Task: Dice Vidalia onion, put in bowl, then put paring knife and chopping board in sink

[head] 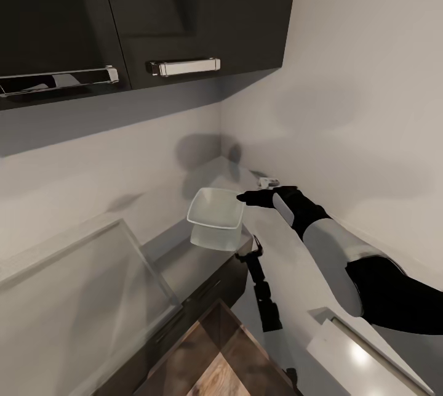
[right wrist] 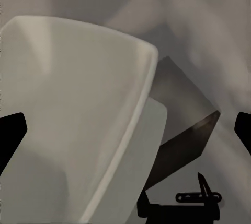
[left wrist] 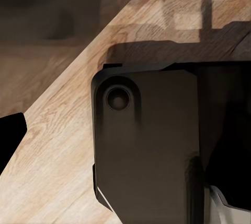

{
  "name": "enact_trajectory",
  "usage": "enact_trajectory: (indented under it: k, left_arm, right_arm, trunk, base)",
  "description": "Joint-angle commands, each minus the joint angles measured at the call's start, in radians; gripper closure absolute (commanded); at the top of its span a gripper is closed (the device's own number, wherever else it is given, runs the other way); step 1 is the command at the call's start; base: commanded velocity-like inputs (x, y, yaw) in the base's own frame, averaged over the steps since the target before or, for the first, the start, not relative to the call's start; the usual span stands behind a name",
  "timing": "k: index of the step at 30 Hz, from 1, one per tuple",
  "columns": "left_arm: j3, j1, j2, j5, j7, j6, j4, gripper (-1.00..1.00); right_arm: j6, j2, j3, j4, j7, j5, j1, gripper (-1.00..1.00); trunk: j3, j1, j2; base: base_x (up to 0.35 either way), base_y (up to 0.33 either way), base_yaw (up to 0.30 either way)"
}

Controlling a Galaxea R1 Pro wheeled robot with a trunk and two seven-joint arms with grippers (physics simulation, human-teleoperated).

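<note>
Right gripper point(head: 246, 198) is hovering at the bowl point(head: 215, 211) rim, jaws standing apart, nothing visible between them. The bowl is sitting directly ahead on the countertop point(head: 184, 263). In my judgement any release should be centred over the basin; left jaws cannot be told.

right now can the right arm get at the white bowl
Probably yes. The right gripper hangs just beside the bowl at its rim, with nothing between them. In the right wrist view the bowl sits close ahead between the open fingers. The bowl looks empty, so nothing blocks a grasp on the rim.
</note>
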Motion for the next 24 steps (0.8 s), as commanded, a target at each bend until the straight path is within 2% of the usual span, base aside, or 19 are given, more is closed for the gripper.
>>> enact_trajectory:
  k: [1,9,15,24]
  left_arm:
    - [-0.002,0.000,0.000,0.000,-0.001,-0.002,-0.001,-1.00]
    - [-0.002,0.000,0.000,0.000,-0.001,-0.002,-0.001,-1.00]
    - [-0.002,0.000,0.000,0.000,-0.001,-0.002,-0.001,-1.00]
    - [-0.002,0.000,0.000,0.000,-0.001,-0.002,-0.001,-1.00]
  right_arm:
    - [0.004,-0.001,0.007,-0.001,-0.002,-0.010,-0.001,-1.00]
    - [0.004,-0.002,0.006,0.000,0.010,-0.010,-0.001,-1.00]
    - [0.004,-0.023,0.004,0.001,0.051,-0.010,-0.001,-1.00]
    - [0.004,-0.034,0.003,0.002,0.088,-0.026,0.000,-1.00]
  trunk:
    - [-0.002,0.001,-0.002]
    - [-0.002,0.001,-0.002]
    - [-0.002,0.001,-0.002]
    - [-0.002,0.001,-0.002]
  base:
    - [0.000,0.000,0.000]
    - [0.000,0.000,0.000]
    - [0.000,0.000,0.000]
    - [0.000,0.000,0.000]
